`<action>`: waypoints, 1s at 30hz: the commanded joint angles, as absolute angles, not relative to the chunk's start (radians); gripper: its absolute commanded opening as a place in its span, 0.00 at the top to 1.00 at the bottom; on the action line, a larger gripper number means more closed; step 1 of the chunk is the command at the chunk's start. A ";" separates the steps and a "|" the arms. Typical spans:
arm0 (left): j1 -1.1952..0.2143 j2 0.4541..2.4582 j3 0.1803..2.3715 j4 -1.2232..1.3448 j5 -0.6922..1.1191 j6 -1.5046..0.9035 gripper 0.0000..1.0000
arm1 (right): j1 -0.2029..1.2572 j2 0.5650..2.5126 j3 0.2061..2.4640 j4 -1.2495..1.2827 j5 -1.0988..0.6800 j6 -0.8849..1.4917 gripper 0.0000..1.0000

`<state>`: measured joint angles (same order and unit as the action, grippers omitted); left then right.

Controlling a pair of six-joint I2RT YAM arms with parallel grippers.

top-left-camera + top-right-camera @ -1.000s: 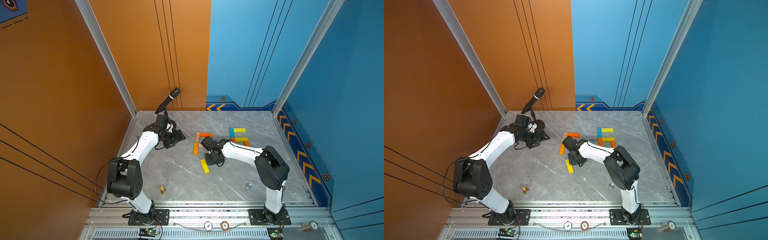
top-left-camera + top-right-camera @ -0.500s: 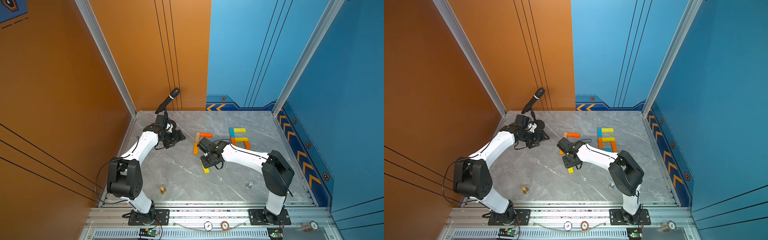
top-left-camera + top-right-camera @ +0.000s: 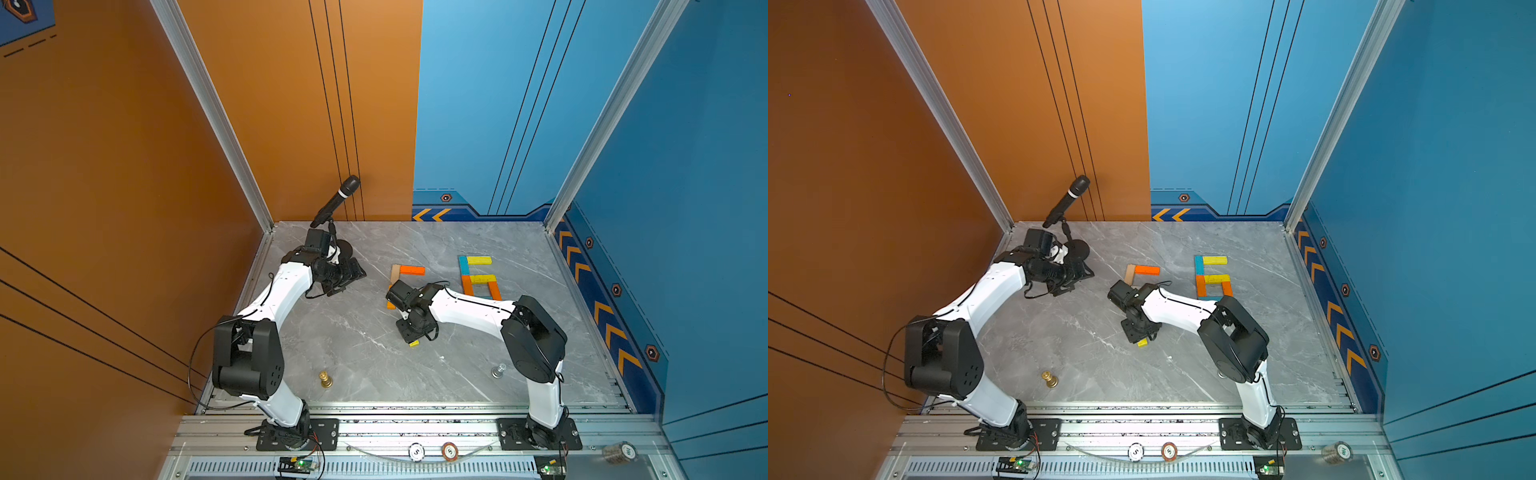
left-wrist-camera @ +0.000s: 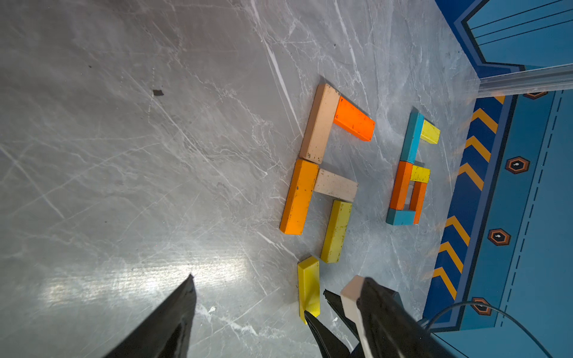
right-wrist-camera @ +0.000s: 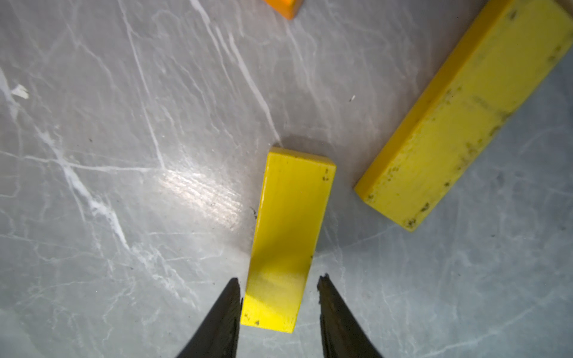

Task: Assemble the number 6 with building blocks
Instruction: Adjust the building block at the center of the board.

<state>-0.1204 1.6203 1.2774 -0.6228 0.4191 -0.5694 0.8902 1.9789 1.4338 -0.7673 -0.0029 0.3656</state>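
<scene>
Two fingertips of the right gripper (image 5: 279, 279) are spread slightly astride a yellow block (image 5: 291, 223) (a narrow gap is seen at one side), which is laid flat on the table (image 5: 124, 186) just beside a second yellow block (image 5: 465, 117); the left gripper (image 4: 277, 279) is spread wide.

Top views: bright, even light from overhead; soft shadows on table (image 3: 357, 345). Wrist views: white glare patch on table, wide-angle bend toward edges. Right wrist: yellow block (image 5: 288, 217) sharp, shadow band across it. Right gripper (image 5: 279, 277) fingertips soft-edged, probably too near for focus.
</scene>
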 commanded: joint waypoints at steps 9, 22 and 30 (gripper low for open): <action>-0.097 1.598 1.263 -0.626 0.404 -0.557 0.16 | 0.913 2.044 1.480 -0.818 -0.034 0.259 0.61; -0.063 1.589 1.261 -0.626 0.405 -0.562 0.17 | 0.949 2.068 1.544 -0.846 -0.092 0.056 0.75; -0.033 1.581 1.262 -0.625 0.409 -0.562 0.17 | 0.961 2.139 1.637 -0.900 -0.095 -0.066 0.75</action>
